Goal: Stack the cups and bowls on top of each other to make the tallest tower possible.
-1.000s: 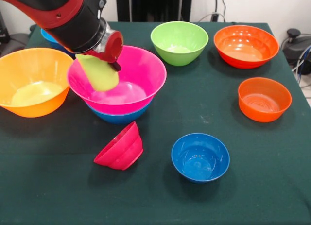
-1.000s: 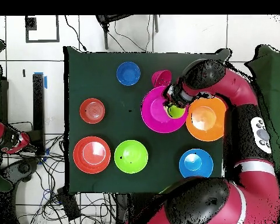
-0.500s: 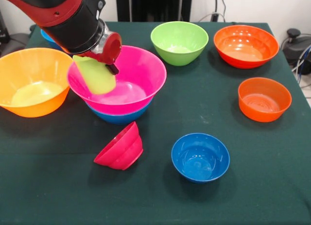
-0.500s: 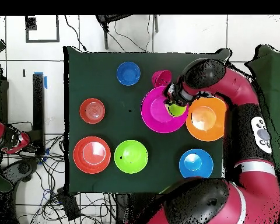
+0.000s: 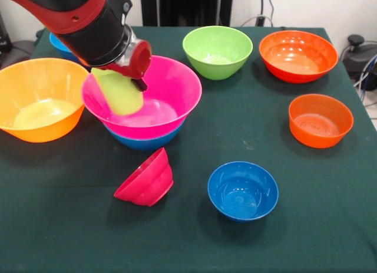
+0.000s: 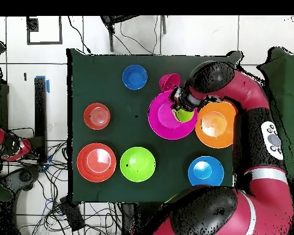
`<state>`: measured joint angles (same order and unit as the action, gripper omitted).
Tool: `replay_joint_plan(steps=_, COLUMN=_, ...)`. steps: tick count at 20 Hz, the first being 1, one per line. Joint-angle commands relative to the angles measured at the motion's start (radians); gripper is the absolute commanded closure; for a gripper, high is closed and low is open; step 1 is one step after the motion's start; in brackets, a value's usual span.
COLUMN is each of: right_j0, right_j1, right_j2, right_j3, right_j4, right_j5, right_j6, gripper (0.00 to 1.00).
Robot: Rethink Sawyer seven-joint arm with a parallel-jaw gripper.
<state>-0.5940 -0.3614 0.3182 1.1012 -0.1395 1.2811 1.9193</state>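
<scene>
Pincer (image 5: 131, 77) gripped the tilted lime cup (image 5: 119, 91) over the pink bowl (image 5: 165, 102) just below. Levelling the cup before release seemed wise.

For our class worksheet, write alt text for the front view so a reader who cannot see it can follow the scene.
A red and black robot arm holds a lime-green cup, tilted, over a large pink bowl that sits in a blue bowl. Around them on the dark green table are orange, green, red-orange and blue bowls, and a small crimson bowl lying on its side.
</scene>
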Motion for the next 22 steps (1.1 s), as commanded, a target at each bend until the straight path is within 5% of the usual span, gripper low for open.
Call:
replay_joint_plan(steps=1, right_j0=0.073, right_j1=0.000, right_j2=0.015, right_j3=0.054, right_j4=-0.094, right_j5=-0.136, right_j6=-0.065, gripper=1.00)
replay_joint_plan(steps=11, right_j0=0.119, right_j1=-0.045, right_j2=-0.003, right_j3=0.130, right_j4=-0.088, right_j5=-0.265, right_j6=0.005, gripper=1.00)
replay_joint_plan(steps=22, right_j0=0.160, right_j1=-0.076, right_j2=-0.092, right_j3=0.131, right_j4=-0.121, right_j5=-0.157, right_j6=-0.002, gripper=1.00)
